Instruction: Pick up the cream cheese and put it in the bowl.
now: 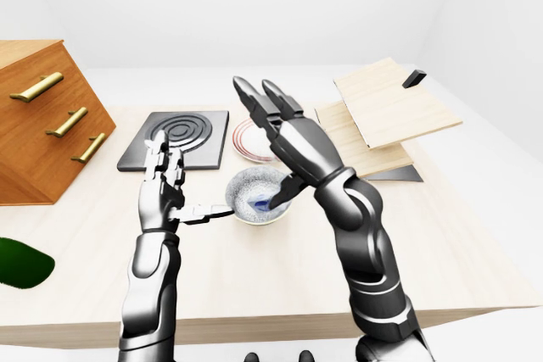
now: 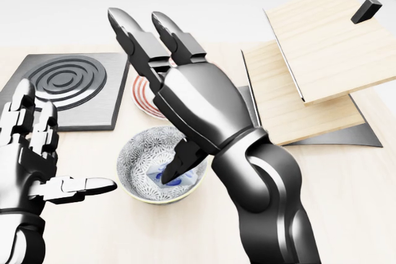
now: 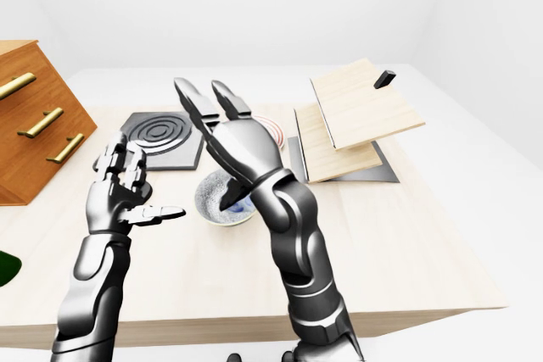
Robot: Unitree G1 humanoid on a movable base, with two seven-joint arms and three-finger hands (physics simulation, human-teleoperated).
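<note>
fingers of the right three-finger metal hand (image 2: 176,91): two long digits (image 2: 133,32) stand spread and point toward the top of the head view, while the thumb (image 2: 180,160) dips down into the small patterned blue-and-white ceramic bowl (image 2: 133,153). the hand is wide open and grips nothing; whether the thumb tip touches the object below it cannot be told. the small white-and-blue cream cheese packet (image 2: 176,180) already lies inside the bowl, on its floor, partly hidden by the thumb.

handling, as a judgement: the packet looks small, light and boxy, probably fairly stiff with smooth, somewhat slippery faces; a pinch across its two opposite long sides would suit it, and the bowl wall would crowd any grasp made there. the bowl itself appears rigid and breakable, and light enough to slide if nudged.

pose: the right forearm rises steeply from the lower edge of the left-eye view, wrist bent so the palm faces left over the bowl. the left three-finger metal hand (image 1: 165,180) is held upright just left of the bowl, fingers extended and open, its thumb (image 1: 204,210) pointing at the rim, holding nothing.

surroundings: pale wooden tabletop (image 1: 280,277); black square stove plate with concentric rings (image 1: 178,137); red-striped white plate (image 1: 249,143) above the bowl; tilted light wooden boards (image 1: 390,108); brown wooden drawer cabinet with brass handles (image 1: 42,120).
</note>
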